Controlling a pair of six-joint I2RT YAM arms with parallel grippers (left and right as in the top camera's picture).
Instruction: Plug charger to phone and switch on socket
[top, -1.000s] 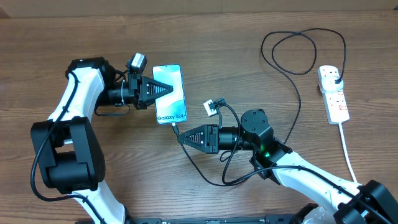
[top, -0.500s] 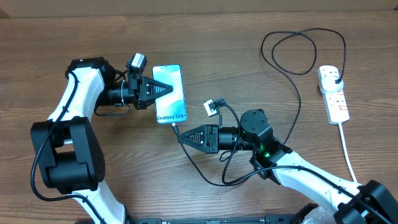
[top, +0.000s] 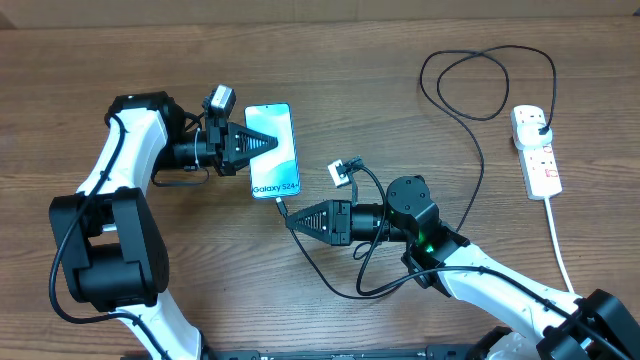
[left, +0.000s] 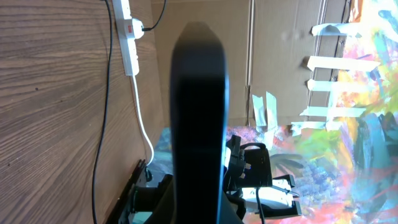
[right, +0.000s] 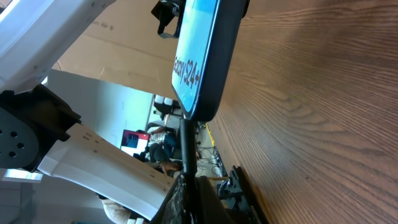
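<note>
The phone (top: 274, 150) has a lit light-blue screen reading "Galaxy S24+" and is held tilted above the table. My left gripper (top: 256, 143) is shut on its upper left edge; in the left wrist view the phone (left: 198, 118) shows as a dark slab between the fingers. My right gripper (top: 292, 222) is shut on the charger's black connector (top: 281, 209), whose tip meets the phone's bottom edge (right: 185, 127). The black cable (top: 478, 150) loops to a plug in the white socket strip (top: 535, 150) at the far right.
The socket strip's thick white cord (top: 558, 240) runs down the right side toward the front edge. A slack loop of black cable (top: 340, 285) lies beside my right arm. A small white camera block (top: 342, 172) sits above my right wrist.
</note>
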